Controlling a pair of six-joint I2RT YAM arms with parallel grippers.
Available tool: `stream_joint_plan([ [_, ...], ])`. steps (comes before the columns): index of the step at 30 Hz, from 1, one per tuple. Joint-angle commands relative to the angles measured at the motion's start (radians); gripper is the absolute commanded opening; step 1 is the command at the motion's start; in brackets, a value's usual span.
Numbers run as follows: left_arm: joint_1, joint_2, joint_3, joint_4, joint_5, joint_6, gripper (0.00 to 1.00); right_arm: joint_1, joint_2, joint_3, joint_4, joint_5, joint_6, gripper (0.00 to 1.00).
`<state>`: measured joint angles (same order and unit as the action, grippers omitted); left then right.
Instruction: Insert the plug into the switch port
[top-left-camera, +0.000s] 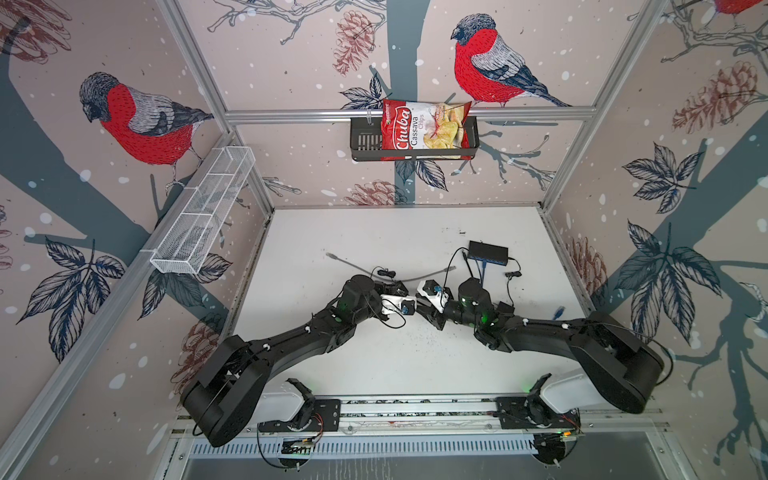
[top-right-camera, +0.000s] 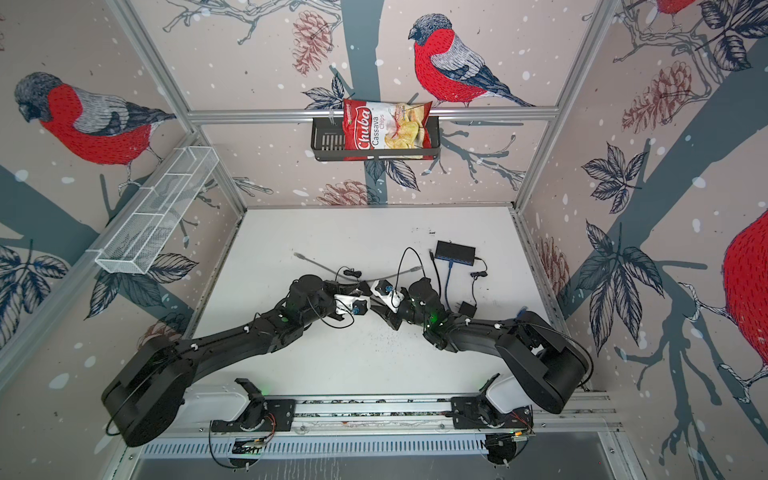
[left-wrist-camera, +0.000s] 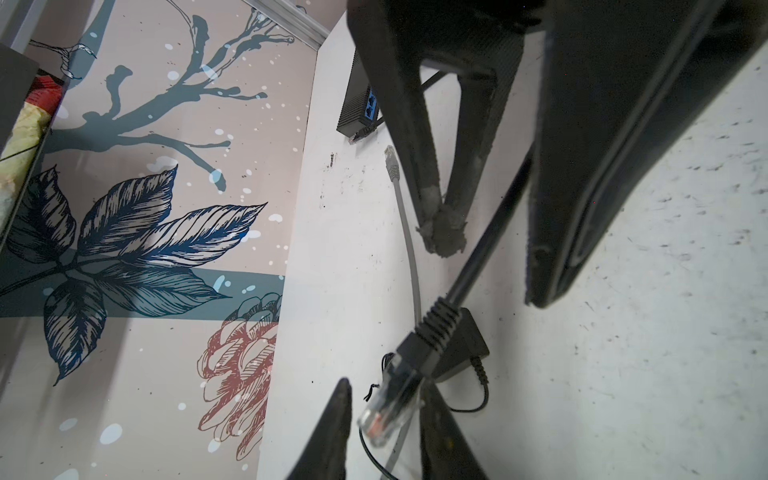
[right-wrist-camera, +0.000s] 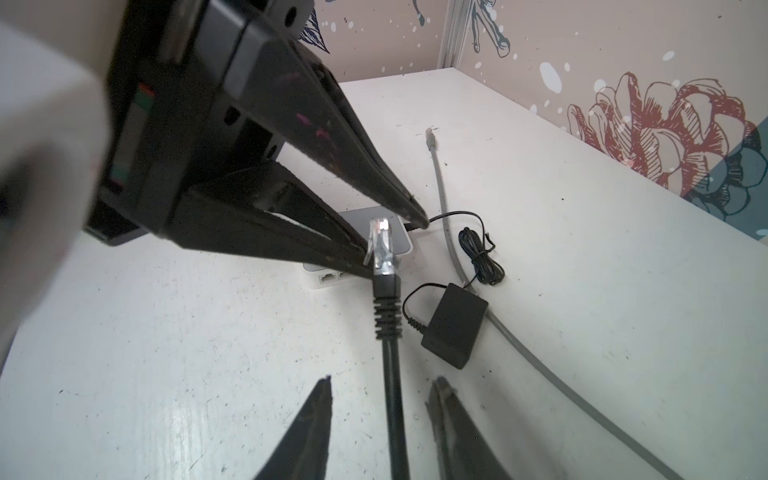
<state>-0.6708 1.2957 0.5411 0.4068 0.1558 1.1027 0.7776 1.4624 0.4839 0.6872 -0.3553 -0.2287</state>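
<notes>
Two arms meet over the middle of the white table (top-left-camera: 374, 365). One clear plug (left-wrist-camera: 384, 411) on a black cable (right-wrist-camera: 390, 440) is held above the table, clamped in the left gripper (left-wrist-camera: 386, 388). The right gripper (right-wrist-camera: 384, 382) has its fingers apart on either side of that cable. One black switch (top-left-camera: 488, 251) lies back right, well apart from the plug. One grey cable (right-wrist-camera: 441, 187) lies loose. Patterned walls close three sides, and the widest open tabletop is nearest the arm bases.
</notes>
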Motion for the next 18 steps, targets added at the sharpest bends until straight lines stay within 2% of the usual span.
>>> stream_joint_plan([
  [1,0.0,-0.007,0.005,0.004,0.024,-0.018,0.29,-0.015,0.008,-0.005,0.078,-0.031,0.043,0.35],
  [6,-0.001,-0.009,0.002,0.001,0.033,-0.026,0.29,-0.034,0.013,0.011,0.068,-0.045,0.04,0.26],
  [18,0.0,-0.009,0.004,-0.004,0.034,-0.024,0.28,-0.041,0.046,0.035,0.027,-0.113,0.046,0.31],
])
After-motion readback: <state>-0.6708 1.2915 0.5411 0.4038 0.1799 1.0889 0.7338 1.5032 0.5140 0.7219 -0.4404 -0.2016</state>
